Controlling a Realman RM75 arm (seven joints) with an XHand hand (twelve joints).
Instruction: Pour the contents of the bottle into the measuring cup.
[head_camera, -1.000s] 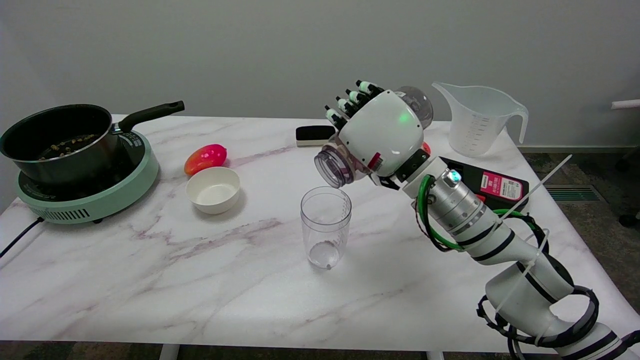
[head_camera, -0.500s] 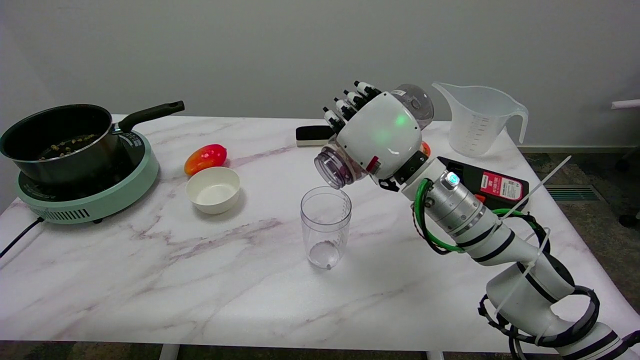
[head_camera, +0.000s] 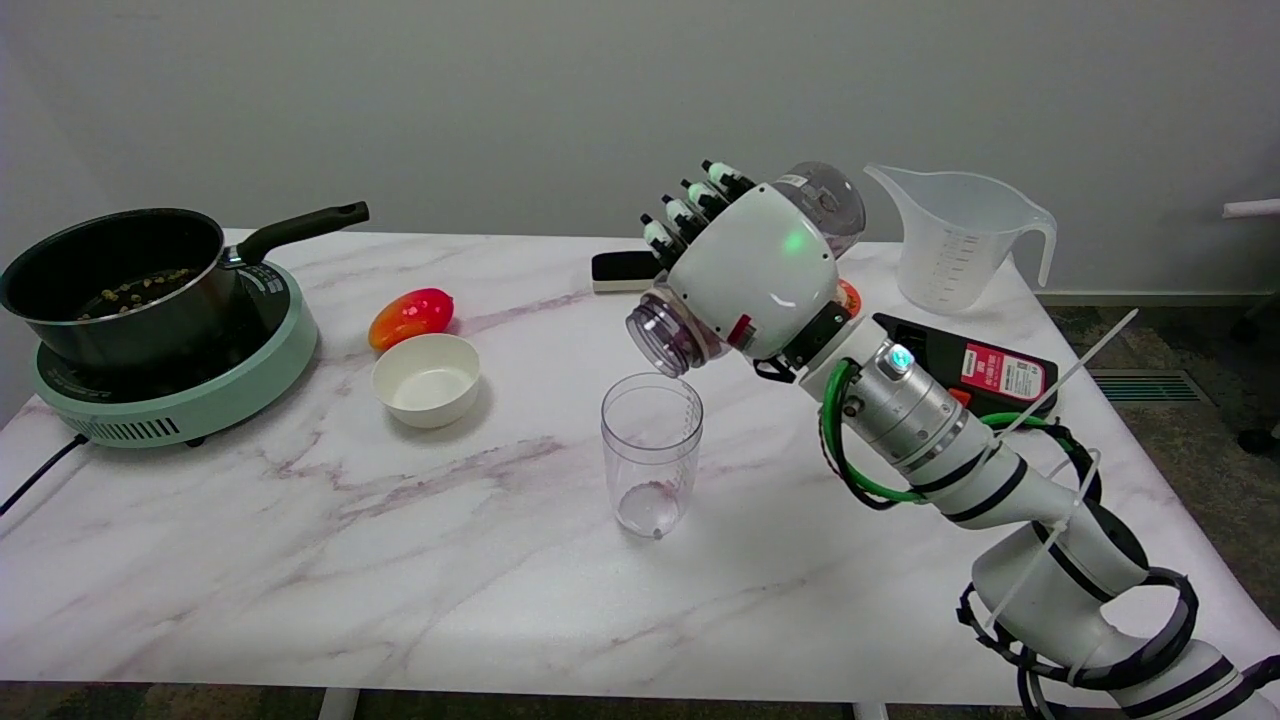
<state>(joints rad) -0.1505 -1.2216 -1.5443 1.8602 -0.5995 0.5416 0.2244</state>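
- My right hand has its fingers wrapped around the clear plastic bottle, gripping it in the air.
- The bottle's long axis slopes from its rounded base, up toward the far right, down to its open mouth at the lower left.
- The mouth hangs just above the far rim of the small clear measuring cup, tipped toward it.
- The cup stands upright on the marble counter.
- A translucent jug sits well beyond the cup, to the far right.
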